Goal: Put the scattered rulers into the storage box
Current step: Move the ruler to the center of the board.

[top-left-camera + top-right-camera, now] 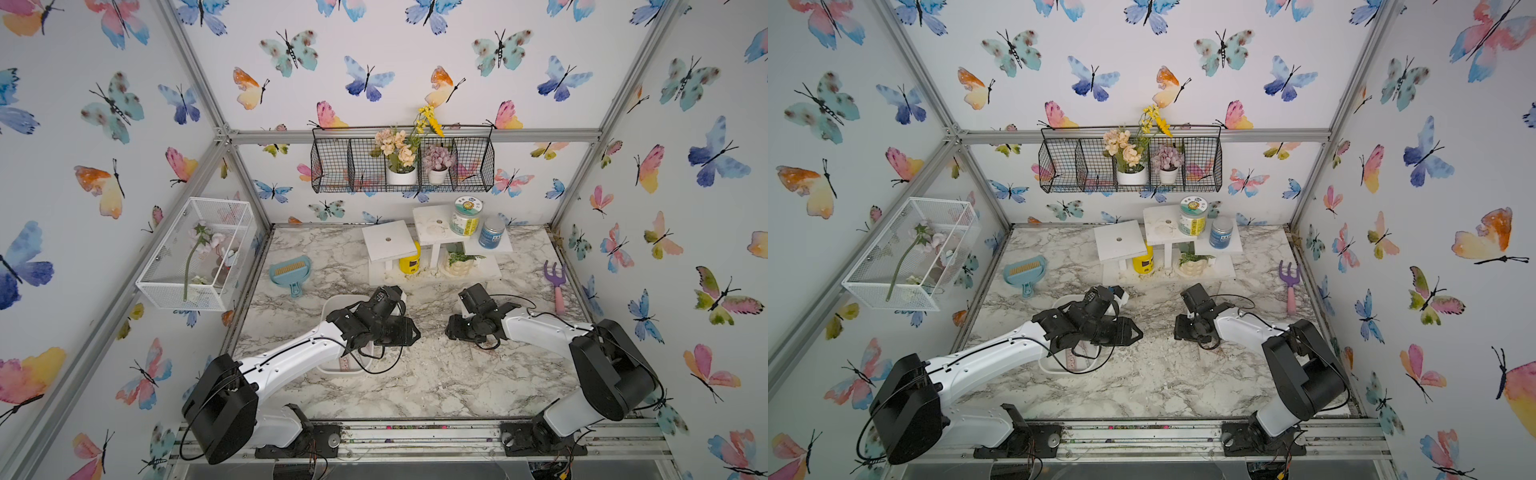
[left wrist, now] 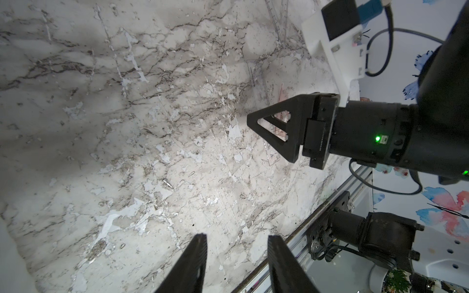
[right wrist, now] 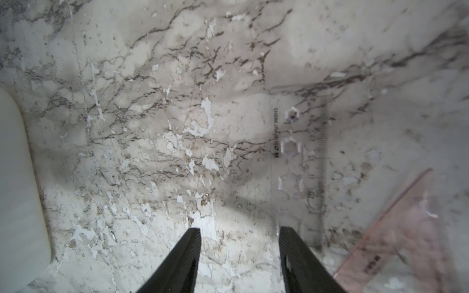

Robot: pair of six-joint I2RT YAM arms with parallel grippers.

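My left gripper [image 2: 236,237] was open and empty; my right gripper [image 3: 239,229] was open also, near a clear ruler [image 3: 299,157].

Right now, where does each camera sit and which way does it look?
Top views: one twin camera high at the front, looking down on the marble table; left arm and right arm show in both.
Left wrist: on the left arm, looking along the open left gripper across the table at the right gripper.
Right wrist: on the right arm, looking past the open right gripper at a clear ruler, a pink set square and the storage box's rim.
Shared: both wrist views show the pink set square.
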